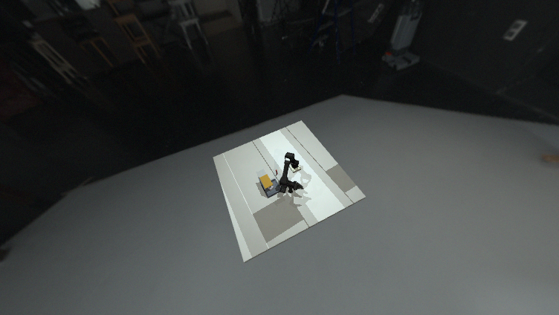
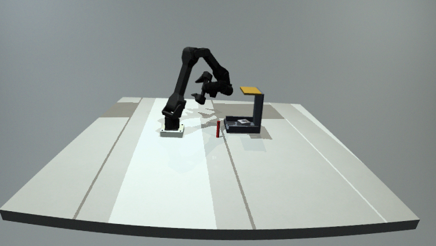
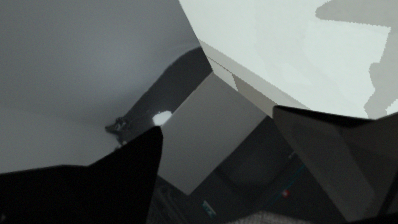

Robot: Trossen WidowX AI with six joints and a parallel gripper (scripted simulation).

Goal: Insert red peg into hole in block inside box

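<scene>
The red peg (image 1: pixel 276 171) (image 2: pixel 218 129) stands upright on the table, close to the low front edge of the dark box (image 1: pixel 273 192) (image 2: pixel 242 130). The yellow roof (image 1: pixel 265 180) (image 2: pixel 250 90) sticks out from the box's tall back wall. Below it, the pale block (image 2: pixel 240 122) with a dark hole in its top sits on the box floor. My gripper (image 2: pixel 193 88) (image 3: pixel 216 122) is open and empty. It is high above the table, between the arm's base and the box, with its fingers pointing back toward the base. The peg does not show in the wrist view.
The arm's white base (image 2: pixel 171 133) stands to the left of the peg in the exterior view. The arm's forearm and wrist (image 2: pixel 225 85) hang just left of the roof, at about its height. The wrist view shows the table's edge and the dim room beyond it.
</scene>
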